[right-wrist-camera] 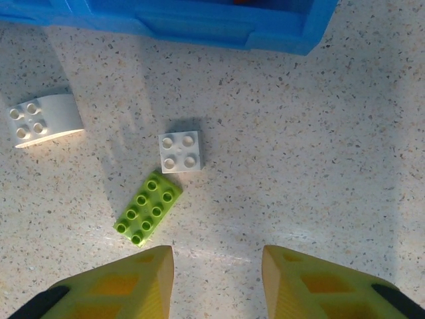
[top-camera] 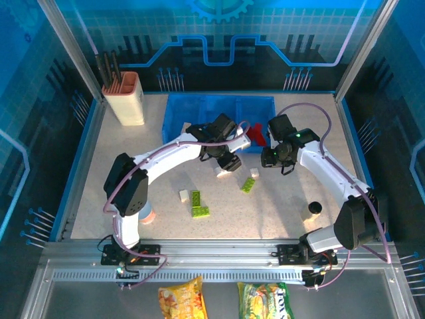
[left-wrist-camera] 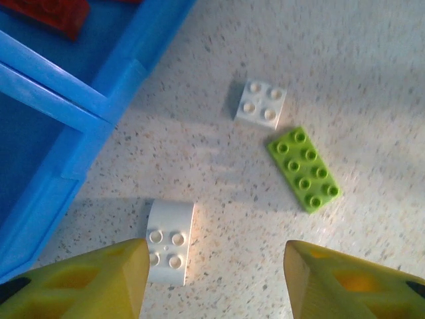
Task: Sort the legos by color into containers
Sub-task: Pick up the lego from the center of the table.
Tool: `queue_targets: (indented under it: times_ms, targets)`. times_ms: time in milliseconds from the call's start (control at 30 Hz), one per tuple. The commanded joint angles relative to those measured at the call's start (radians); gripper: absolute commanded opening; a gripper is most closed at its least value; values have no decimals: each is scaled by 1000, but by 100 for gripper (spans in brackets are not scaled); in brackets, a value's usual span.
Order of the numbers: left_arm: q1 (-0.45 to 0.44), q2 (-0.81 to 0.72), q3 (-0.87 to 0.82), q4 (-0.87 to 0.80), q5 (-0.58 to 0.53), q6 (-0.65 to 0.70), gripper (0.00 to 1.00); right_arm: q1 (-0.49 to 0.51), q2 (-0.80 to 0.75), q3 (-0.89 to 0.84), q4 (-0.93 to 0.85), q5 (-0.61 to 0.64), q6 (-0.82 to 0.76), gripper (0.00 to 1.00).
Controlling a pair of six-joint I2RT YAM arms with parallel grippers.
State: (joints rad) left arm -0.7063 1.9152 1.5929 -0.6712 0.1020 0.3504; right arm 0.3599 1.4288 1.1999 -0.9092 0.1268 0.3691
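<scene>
While hovering low: left gripper (left-wrist-camera: pixel 216 269) parted, empty | right gripper (right-wrist-camera: pixel 217 269) parted, empty | white curved lego (left-wrist-camera: pixel 169 242) at 9 o'clock of left gap, near blue tray (left-wrist-camera: pixel 99 100) | likely light, rigid, slick; pinch flat side walls, not curved face.

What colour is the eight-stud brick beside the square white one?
Eight-stud brick: lime green, clearest in left wrist view.

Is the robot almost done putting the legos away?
Not yet. Several red legos lie in the blue tray. The left gripper and right gripper are both open and empty, the left one by a curved white lego. That, a square white lego, a green lego and a few more wait on the table.
</scene>
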Motion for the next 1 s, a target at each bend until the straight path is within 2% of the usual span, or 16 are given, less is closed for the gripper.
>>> queue_targets:
  times_ms: [0,967]
  targets:
    - [11,66,42,-98,-10,121,57,7,-29,15,-26,22,-1,40]
    - [36,313,211,-266,-132,82,56,-19,-72,-28,-34,22,-6,40]
